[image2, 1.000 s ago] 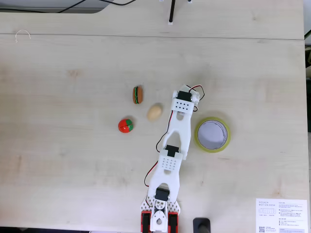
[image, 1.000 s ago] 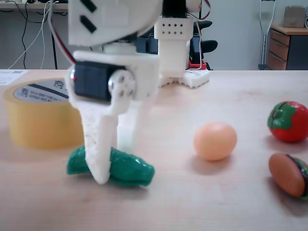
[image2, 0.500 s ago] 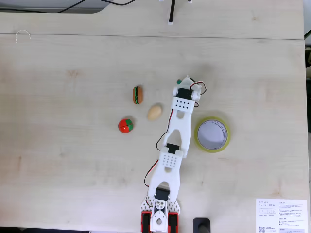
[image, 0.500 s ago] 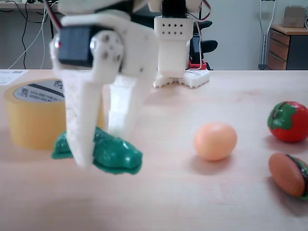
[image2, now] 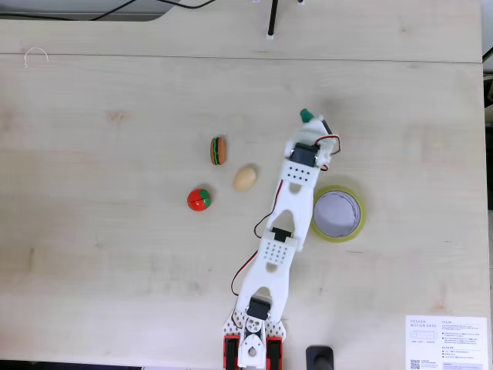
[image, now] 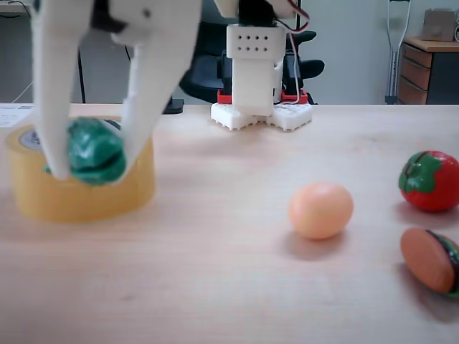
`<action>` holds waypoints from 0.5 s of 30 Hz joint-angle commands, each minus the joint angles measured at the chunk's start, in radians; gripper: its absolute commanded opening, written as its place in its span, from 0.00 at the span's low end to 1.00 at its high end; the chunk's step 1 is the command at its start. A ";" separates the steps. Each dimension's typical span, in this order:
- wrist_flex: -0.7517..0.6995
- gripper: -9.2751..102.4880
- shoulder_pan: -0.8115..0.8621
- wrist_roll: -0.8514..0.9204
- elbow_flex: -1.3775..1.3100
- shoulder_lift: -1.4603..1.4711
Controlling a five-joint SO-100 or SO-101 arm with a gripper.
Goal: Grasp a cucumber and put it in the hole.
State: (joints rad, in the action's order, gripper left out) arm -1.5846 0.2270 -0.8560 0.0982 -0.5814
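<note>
gripper point(image: 90, 168): nearest the front camera, two white fingers clamped on the cucumber point(image: 92, 150), which is lifted off the table in front of the tape roll point(image: 79, 193)
cucumber feel: looks like light, soft, glossy rubber – probably slippery (bumps may help), so a mid-body pinch seems safest
from above: green tip point(image2: 306, 116) pokes out past the wrist, not yet over the hole point(image2: 337, 213)
farther right: egg point(image: 320, 209), tomato point(image: 429, 180), burger point(image: 430, 260) – well apart from it
</note>
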 commanded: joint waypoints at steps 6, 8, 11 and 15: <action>-0.158 0.08 0.072 -0.184 -0.402 -0.135; -0.173 0.08 0.097 -0.184 -0.402 -0.169; -0.190 0.08 0.132 -0.184 -0.402 -0.222; -0.196 0.08 0.164 -0.184 -0.376 -0.319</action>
State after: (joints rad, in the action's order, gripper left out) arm -1.7012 0.3666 -1.0308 0.0905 -0.6750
